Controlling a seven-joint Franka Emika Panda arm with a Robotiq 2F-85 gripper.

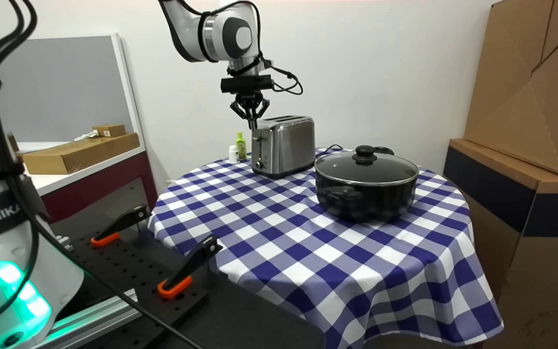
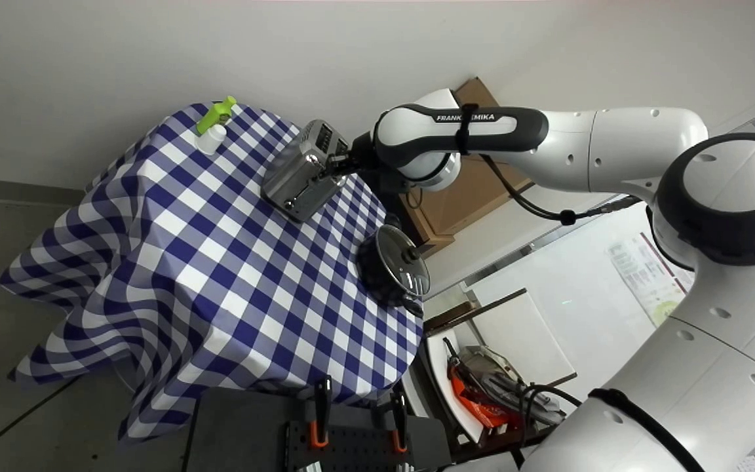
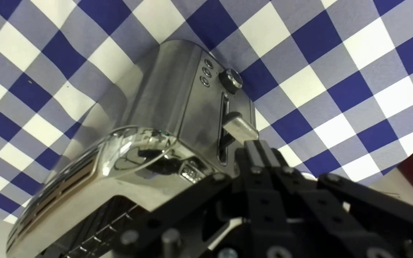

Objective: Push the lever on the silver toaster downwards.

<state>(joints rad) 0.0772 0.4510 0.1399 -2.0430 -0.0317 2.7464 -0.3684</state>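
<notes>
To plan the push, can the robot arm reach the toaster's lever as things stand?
Probably yes: the shut jaws hang close to the lever, with nothing visible between; whether they touch is unclear.

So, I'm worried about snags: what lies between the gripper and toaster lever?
Nothing shows between the gripper and the lever in the wrist view; whether they touch, I can't tell.

The toaster [image 1: 292, 147] has brushed metal sides [image 3: 161, 89] and a mirror-polished top edge [image 3: 142, 145]. Its lever [image 3: 240, 128] has a satin metallic finish. The tablecloth [image 1: 259, 228] is matt fabric. The pot [image 1: 368, 204] is glossy; its lid [image 1: 366, 171] is smooth, transparent glass, edged in metal. The carton [image 1: 531, 92] is matt cardboard.
</notes>
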